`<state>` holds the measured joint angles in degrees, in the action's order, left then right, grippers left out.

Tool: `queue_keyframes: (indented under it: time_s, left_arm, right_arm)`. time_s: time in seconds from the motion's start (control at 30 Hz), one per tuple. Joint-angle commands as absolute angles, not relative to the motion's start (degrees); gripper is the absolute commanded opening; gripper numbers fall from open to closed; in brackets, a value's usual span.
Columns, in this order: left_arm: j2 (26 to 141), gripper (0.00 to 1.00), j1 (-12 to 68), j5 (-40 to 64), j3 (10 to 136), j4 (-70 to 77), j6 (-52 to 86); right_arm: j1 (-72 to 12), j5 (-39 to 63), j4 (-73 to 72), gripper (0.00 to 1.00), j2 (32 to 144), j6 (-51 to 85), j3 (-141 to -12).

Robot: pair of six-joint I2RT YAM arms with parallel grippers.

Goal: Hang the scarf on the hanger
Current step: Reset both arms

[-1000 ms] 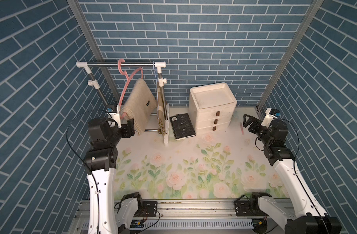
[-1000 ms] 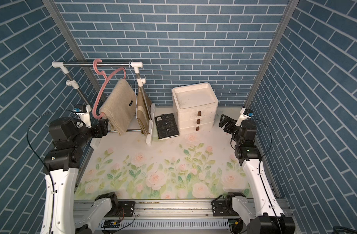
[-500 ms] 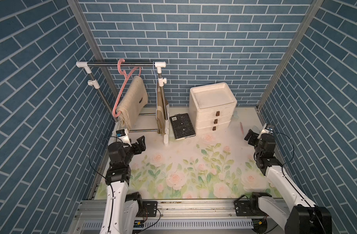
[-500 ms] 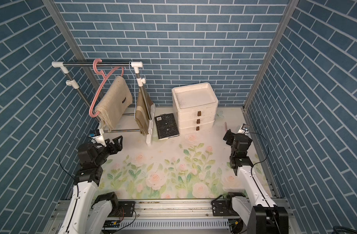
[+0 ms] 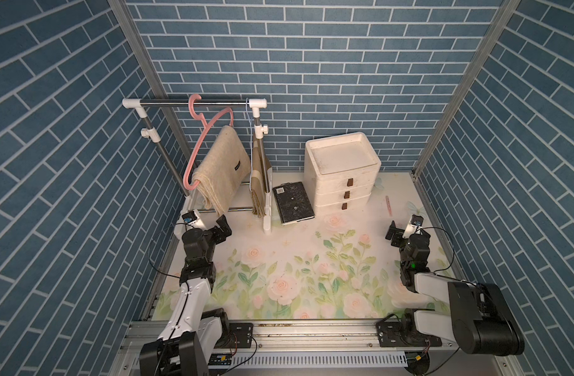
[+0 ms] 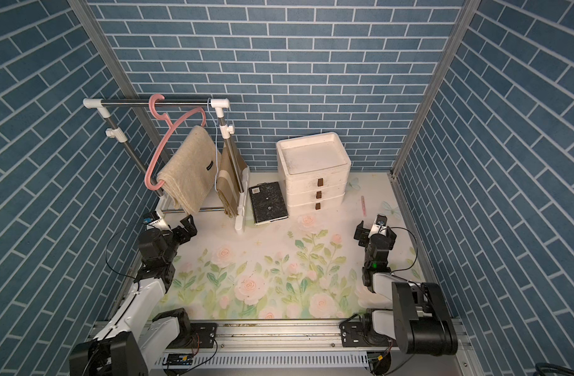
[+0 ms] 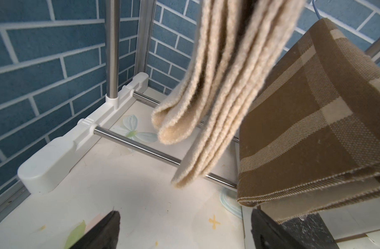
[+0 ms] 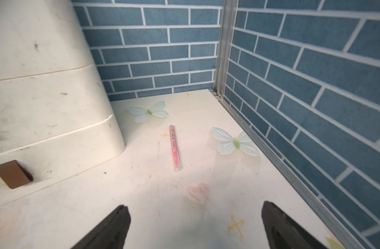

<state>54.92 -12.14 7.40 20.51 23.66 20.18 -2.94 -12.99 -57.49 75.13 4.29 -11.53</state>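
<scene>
Both arms are drawn back now, left fingers (image 7: 103,232) and right fingers (image 8: 111,228) wide and empty; the scarf (image 5: 224,169) hangs alone on the hanger (image 5: 190,104), so I judge it done.

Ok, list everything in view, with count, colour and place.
clothes rack: one, white and steel, back left
hanger: one, pink, hooked on the rack's rail
scarf: one, beige, draped over the hanger
checked cloth: one, brown, hanging by the rack's right post
drawer unit: one, white, by the back wall
notebook: one, black, between rack and drawers
pen: one, pink, right of the drawers
floral mat: one, cream and green, under everything
left gripper: one, black, open, near the scarf's end
right gripper: one, black, open, facing the pen
</scene>
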Motion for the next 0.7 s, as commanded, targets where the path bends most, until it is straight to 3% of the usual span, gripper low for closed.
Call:
queue_keyframes:
  time_s: [0.0,0.13,0.27,0.67]
  left_arm:
    - [57.26,0.99,-12.25,4.84,19.63,30.69,20.2]
    - [60.37,1.0,-12.2,3.43,18.28,36.03,19.99]
    - [63.42,1.0,-11.62,2.59,17.11,41.31,18.09]
    - [78.77,1.0,-7.05,0.63,10.87,68.88,9.2]
  right_arm:
    - [-3.25,-7.88,-72.02,1.0,80.4,-0.86,-10.24]
    - [-3.25,-5.32,-80.94,1.0,87.61,-1.75,-8.89]
    - [-3.04,-5.12,-74.34,1.0,87.62,-1.24,-11.96]
    - [-2.99,-5.23,-74.79,0.99,87.7,-1.32,-11.91]
